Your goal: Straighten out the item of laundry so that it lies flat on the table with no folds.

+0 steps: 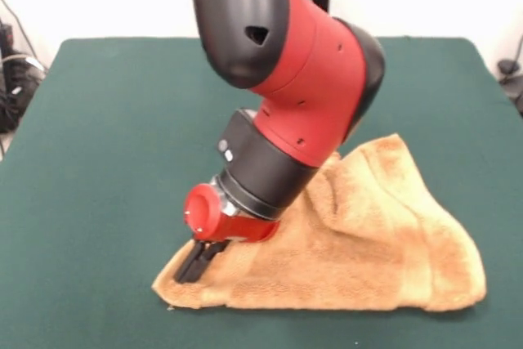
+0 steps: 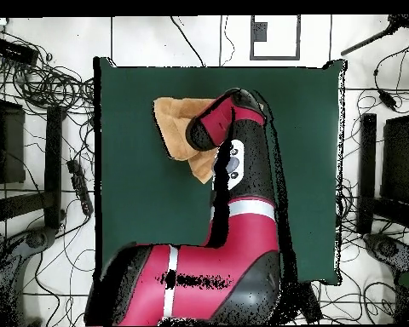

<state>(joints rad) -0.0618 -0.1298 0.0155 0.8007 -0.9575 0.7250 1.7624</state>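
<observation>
From my console I see the black-fingered gripper (image 1: 198, 259) on its red wrist pressed down onto the near-left corner of the orange-tan terry towel (image 1: 368, 243). Its dark fingers (image 1: 193, 266) sit close together against the cloth, but I cannot tell whether they are pinching the fabric or only touching it. The red and black arm (image 1: 294, 87) leans down over the towel from above and hides part of it in both views.

In the front view the towel lies bunched in a rough triangle, with a straight hem along its near edge and a raised fold at its far point beside the arm's elbow. It rests on the large dark green felt-topped table (image 1: 106, 120), toward the near right of that surface. In the overhead view only the towel's (image 2: 175, 128) outer part shows past the arm (image 2: 233, 170), near the table's (image 2: 140, 196) top edge.
</observation>
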